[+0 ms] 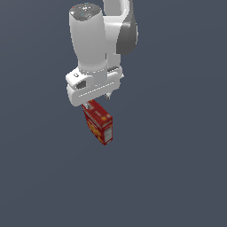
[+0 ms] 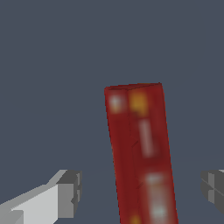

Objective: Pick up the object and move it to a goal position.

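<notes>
Directly beneath the white arm (image 1: 95, 48), the red carton (image 1: 99, 123) stands between the gripper's (image 2: 140, 189) spread fingers (image 2: 70, 193), which flank it with clear gaps on both sides, not touching.

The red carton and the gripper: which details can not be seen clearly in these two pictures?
- Exterior view: the gripper fingertips are hidden behind the hand body, so contact with the red carton is unclear.
- Wrist view: the carton's near end is cut off by the frame edge.
- Wrist view: its label print is too blurred to read.
</notes>
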You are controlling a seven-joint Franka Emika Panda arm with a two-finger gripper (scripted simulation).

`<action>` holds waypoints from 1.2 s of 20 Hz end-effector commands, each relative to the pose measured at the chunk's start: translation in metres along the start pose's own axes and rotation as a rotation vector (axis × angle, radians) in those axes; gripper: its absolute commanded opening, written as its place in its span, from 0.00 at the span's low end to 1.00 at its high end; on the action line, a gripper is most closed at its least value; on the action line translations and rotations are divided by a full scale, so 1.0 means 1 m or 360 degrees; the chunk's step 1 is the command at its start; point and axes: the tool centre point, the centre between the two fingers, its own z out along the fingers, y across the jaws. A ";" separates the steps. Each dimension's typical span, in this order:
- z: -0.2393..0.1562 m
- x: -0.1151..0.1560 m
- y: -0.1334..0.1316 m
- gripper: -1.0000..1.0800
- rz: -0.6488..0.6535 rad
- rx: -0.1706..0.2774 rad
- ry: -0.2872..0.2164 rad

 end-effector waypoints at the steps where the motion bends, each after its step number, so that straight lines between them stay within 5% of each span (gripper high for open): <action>1: 0.006 -0.001 0.004 0.96 -0.0064 0.0005 0.0000; 24: 0.047 -0.005 0.013 0.96 -0.0199 0.0018 -0.0001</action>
